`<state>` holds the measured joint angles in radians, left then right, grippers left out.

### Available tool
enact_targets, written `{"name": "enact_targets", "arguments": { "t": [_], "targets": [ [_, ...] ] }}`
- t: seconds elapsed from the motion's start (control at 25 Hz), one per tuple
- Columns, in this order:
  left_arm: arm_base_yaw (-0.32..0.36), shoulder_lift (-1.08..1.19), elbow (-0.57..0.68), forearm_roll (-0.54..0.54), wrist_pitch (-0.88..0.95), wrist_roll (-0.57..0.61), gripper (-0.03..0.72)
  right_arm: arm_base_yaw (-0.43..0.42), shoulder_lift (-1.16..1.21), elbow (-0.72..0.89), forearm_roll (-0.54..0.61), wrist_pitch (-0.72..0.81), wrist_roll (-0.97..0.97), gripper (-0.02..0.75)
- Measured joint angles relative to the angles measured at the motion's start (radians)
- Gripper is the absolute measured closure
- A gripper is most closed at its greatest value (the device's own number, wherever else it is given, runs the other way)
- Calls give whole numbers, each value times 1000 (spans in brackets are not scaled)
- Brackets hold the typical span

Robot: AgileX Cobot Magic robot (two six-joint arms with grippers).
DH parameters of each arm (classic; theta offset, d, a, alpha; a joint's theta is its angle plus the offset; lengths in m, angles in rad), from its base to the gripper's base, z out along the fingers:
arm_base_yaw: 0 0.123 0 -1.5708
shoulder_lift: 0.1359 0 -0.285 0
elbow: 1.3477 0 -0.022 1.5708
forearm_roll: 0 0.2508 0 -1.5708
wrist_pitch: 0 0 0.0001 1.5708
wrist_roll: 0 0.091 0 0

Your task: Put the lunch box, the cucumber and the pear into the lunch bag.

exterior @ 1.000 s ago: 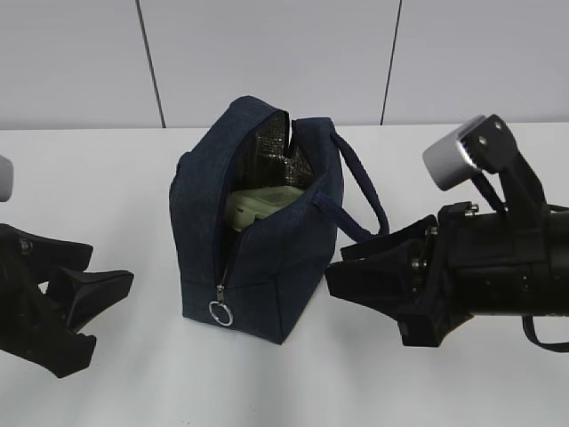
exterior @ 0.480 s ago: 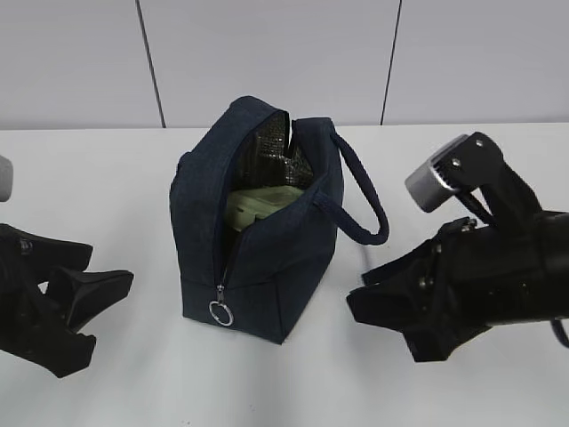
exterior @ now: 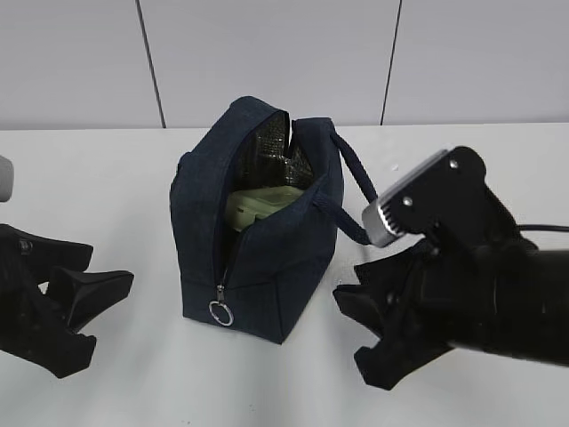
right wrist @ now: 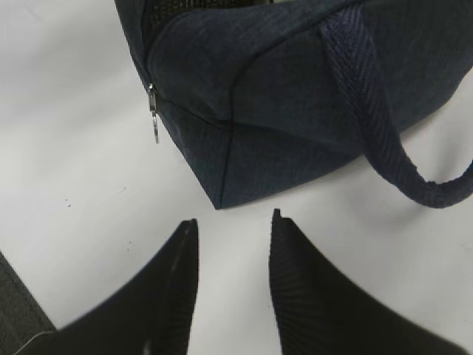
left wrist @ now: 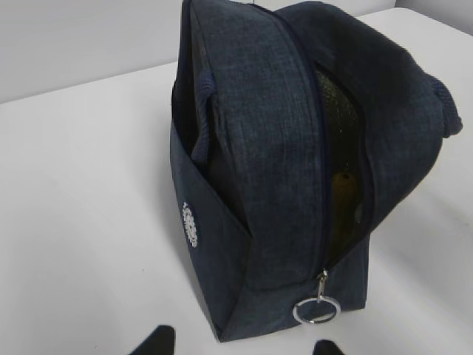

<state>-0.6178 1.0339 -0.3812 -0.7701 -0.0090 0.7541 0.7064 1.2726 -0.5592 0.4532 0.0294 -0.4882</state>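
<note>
Since a second ago the right pincer [exterior: 360, 334] has dropped lower and swung forward, so it now sits just beside the lower right corner of the lunch bag [exterior: 258, 258], its camera housing covering part of the loop handle [exterior: 356, 191]. Its jaws stand moderately apart and hold nothing; in the right wrist view they point at the bag's bottom corner, apart from the fabric. The left pincer [exterior: 84, 298] has not shifted: it hovers above the desk [exterior: 107, 178] well to the left of the bag, about half open and empty.

The bag stands upright with its zipper run down to the base, the silver ring pull [exterior: 220, 313] hanging low, so the mouth gapes and the silver lining shows. Inside, the pale green lid of the lunch box [exterior: 258, 205] sits near the top; something yellowish, perhaps the pear [left wrist: 344, 194], shows deeper in the left wrist view. The cucumber cannot be seen. A small round white emblem [left wrist: 189, 224] marks the bag's end; its writing is too small to read.
</note>
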Motion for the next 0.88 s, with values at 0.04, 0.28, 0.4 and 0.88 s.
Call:
{"name": "enact_targets", "arguments": {
  "t": [0.04, 0.28, 0.4, 0.88],
  "targets": [
    [0, 0, 0, 0, 0, 0, 346, 22, 0, 34, -19, -57, 37, 472],
    [0, 0, 0, 0, 0, 0, 346, 82, 14, 190, -504, -387, 501, 472],
    [0, 0, 0, 0, 0, 0, 346, 83, 78, 185, -644, -483, 573, 472],
    [0, 0, 0, 0, 0, 0, 346, 83, 394, 40, -713, -587, 599, 472]
  ]
}}
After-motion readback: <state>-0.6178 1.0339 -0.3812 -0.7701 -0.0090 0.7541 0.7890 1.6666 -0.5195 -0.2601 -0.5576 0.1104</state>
